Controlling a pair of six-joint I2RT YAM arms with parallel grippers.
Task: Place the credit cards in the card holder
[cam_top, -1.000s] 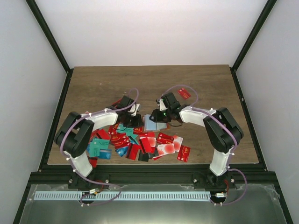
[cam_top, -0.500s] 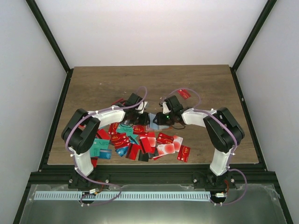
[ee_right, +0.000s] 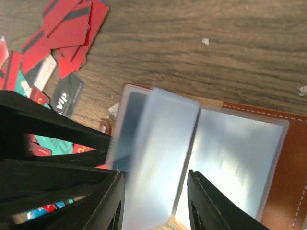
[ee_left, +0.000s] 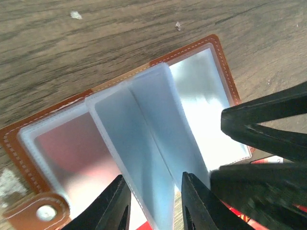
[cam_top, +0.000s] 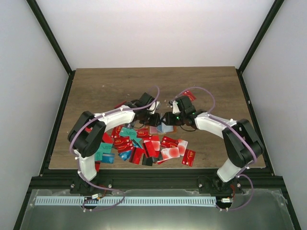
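The card holder (cam_top: 161,128) lies open on the table between both grippers, with a brown stitched edge (ee_left: 225,72) and pale blue clear sleeves (ee_right: 230,158). My left gripper (ee_left: 156,203) is open, and its fingers straddle an upright sleeve leaf (ee_left: 144,143). My right gripper (ee_right: 158,201) is open too and straddles another leaf (ee_right: 163,143) from the opposite side. In the top view the left gripper (cam_top: 154,120) and right gripper (cam_top: 169,118) nearly touch over the holder. The credit cards (cam_top: 139,143), mostly red with some teal, lie in a loose pile just in front.
One red card (cam_top: 188,95) lies apart behind the right arm. More red cards (ee_right: 67,28) and a black VIP card (ee_right: 67,96) lie near the holder's left side. The brown snap tab (ee_left: 43,211) sticks out at the holder's corner.
Both grippers have moved to the right and opened wider at the card holder. The left one moved right, and the sleeves now stand up between the fingers.
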